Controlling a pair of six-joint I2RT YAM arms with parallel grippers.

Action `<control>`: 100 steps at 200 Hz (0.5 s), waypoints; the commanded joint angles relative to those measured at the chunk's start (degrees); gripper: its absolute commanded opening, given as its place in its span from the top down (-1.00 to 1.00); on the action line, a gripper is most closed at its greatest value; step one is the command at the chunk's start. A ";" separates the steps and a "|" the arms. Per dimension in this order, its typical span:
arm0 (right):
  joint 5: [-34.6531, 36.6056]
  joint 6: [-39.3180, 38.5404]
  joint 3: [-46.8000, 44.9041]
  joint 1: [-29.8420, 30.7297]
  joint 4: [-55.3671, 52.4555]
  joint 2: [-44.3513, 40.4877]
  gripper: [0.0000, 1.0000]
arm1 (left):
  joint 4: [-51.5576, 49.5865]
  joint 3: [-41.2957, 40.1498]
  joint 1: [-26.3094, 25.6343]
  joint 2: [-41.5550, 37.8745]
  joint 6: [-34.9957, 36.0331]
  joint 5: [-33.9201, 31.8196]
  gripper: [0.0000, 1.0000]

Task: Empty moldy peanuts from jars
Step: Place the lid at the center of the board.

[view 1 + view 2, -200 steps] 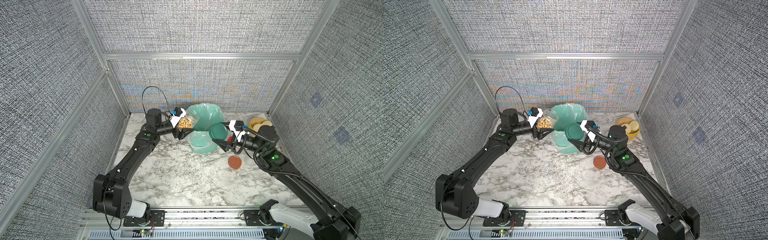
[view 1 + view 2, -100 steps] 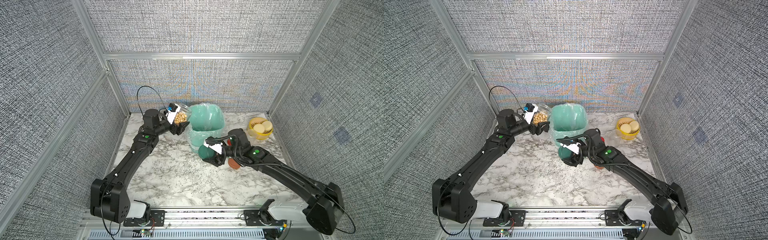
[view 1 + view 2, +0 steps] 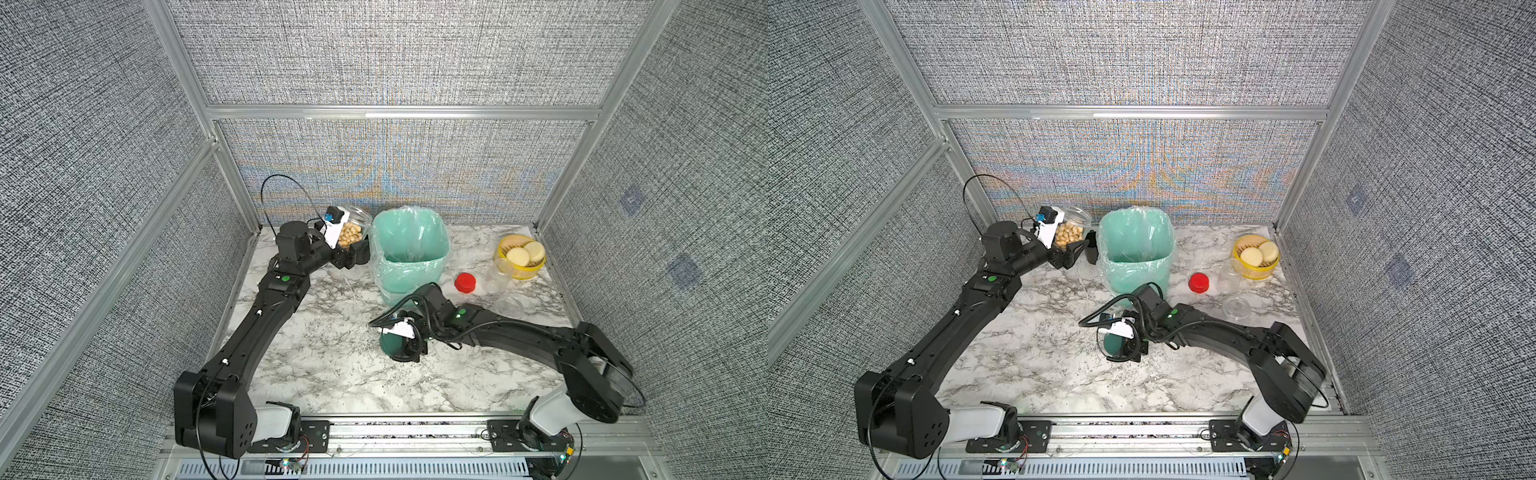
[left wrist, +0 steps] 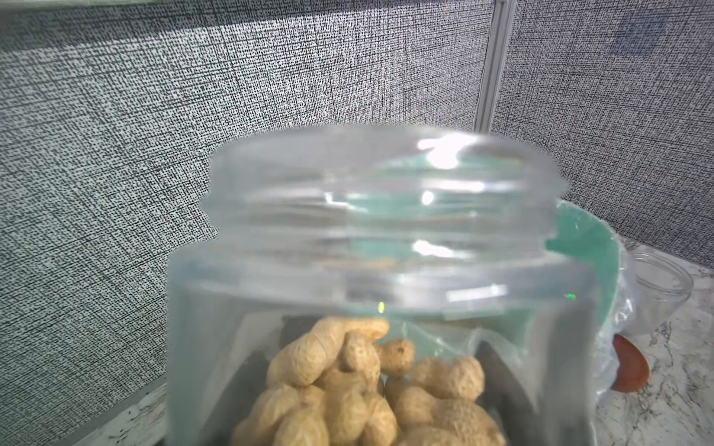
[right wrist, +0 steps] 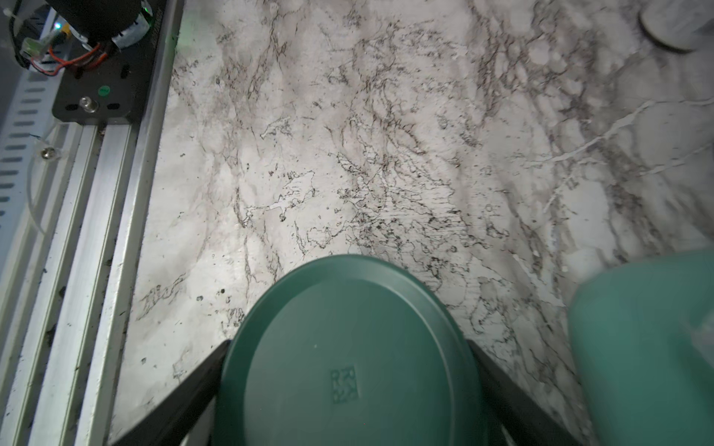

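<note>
Left fingers (image 3: 357, 252), we observe, clamp the open jar (image 4: 378, 270) of peanuts (image 4: 367, 386) near the surface's (image 3: 332, 374) far-left corner. Right fingers (image 5: 514, 401) clamp the lid (image 5: 347, 367) mid-surface.

jar (image 4: 378, 239) rim: blurred | green lid (image 5: 347, 347): cut off at frame edge

Lidless clear jar (image 3: 360, 217), lifted, partly filled with tan peanuts (image 3: 348, 236).

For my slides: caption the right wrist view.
Right gripper holds a dark green lid over the marble table, near the green bin.
</note>
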 commanded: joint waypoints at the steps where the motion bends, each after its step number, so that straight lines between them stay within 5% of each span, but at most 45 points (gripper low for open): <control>1: -1.53 -0.76 1.97 0.42 1.27 4.21 0.94 | 3.19 -0.28 0.37 -1.01 0.71 -0.66 1.00; 57: -0.01 0.17 2.72 0.51 0.67 9.31 0.54 | 2.87 -1.41 0.85 -1.69 1.59 -0.38 1.00; 100: 0.04 1.00 2.77 0.51 0.88 10.05 -0.01 | 2.70 -0.97 0.99 -1.41 2.03 0.31 1.00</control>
